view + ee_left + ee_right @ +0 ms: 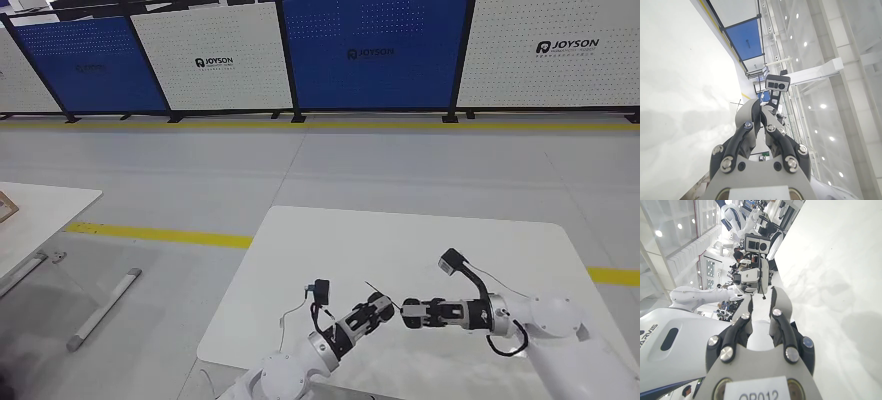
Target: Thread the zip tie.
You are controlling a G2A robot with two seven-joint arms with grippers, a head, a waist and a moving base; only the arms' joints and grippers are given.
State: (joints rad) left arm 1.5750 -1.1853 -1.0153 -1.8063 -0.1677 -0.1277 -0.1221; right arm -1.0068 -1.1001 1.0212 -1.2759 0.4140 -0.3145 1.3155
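Observation:
A thin black zip tie (759,89) sticks out from between the pads of my left gripper (760,106), which is shut on it. High over the near part of the white table (420,250), my left gripper (380,306) and my right gripper (408,312) face each other, almost tip to tip. The zip tie (381,294) shows there as a short dark line by the left fingertips. My right gripper (762,291) is open and holds nothing. The zip tie (761,279) runs across the left fingertips, and its small free end hangs just ahead of the right fingertips.
The table's left edge (235,290) drops to the grey floor. Another white table (40,215) stands farther left. Blue and white pegboard panels (375,55) line the back of the room, beyond a yellow floor line (160,236).

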